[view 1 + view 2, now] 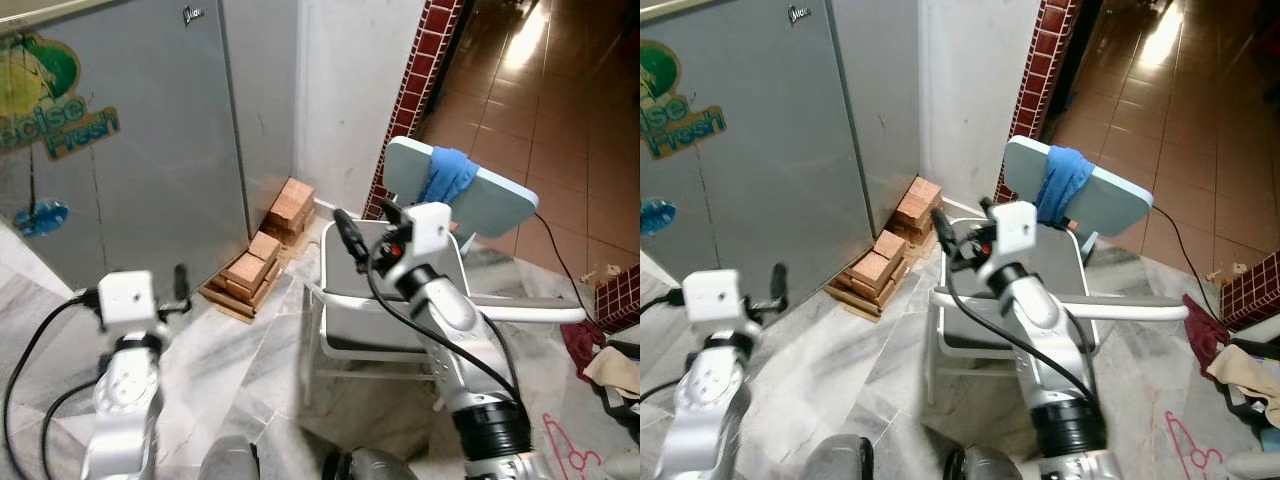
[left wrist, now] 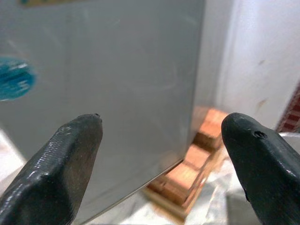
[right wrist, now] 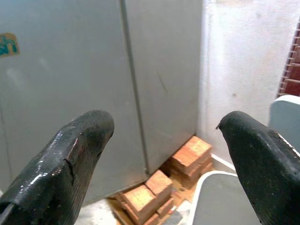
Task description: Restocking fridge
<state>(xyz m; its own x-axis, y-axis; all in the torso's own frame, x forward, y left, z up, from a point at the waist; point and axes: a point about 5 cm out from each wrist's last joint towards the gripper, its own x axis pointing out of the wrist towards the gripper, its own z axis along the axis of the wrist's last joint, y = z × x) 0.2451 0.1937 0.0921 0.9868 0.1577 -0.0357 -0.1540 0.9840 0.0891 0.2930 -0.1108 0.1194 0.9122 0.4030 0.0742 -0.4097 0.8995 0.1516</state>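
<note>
Left eye view: grey fridge (image 1: 130, 150) shut, door face bearing a green "Fresh" sticker (image 1: 55, 105) and a blue sticker (image 1: 42, 217), standing ahead and to the left. Door's right edge running upright, top to floor, next to a stack of bricks (image 1: 265, 255) on the marble floor (image 1: 240, 370). Left gripper (image 1: 178, 290) raised low and pointed at the door's lower part, near it but apart. Right gripper (image 1: 365, 232) held higher and further right, over a white plastic chair (image 1: 400, 300) with a blue cloth (image 1: 447, 175) draped on its backrest. Judged the nearer arm to the door: the left.

Right eye view: same layout, fridge (image 1: 740, 160) closed, left gripper (image 1: 775, 285) short of the door, right gripper (image 1: 958, 238) above the chair (image 1: 1010, 300) and level with the brick stack (image 1: 890, 255).

Left wrist view: left gripper (image 2: 161, 154) released, fingers (image 2: 70, 154) spread wide with nothing between, aimed squarely at the door panel (image 2: 103, 70); upright door edge just off centre toward the bricks (image 2: 194, 168).

Right wrist view: right gripper (image 3: 161, 154) likewise released and empty, fingers (image 3: 70, 164) apart, looking at the fridge (image 3: 93, 70) from further back, with the seam (image 3: 133, 89) between front and side panel standing vertical beyond, bricks (image 3: 168, 183) below. No handle to be made out; likely next a reach for that upright edge.
</note>
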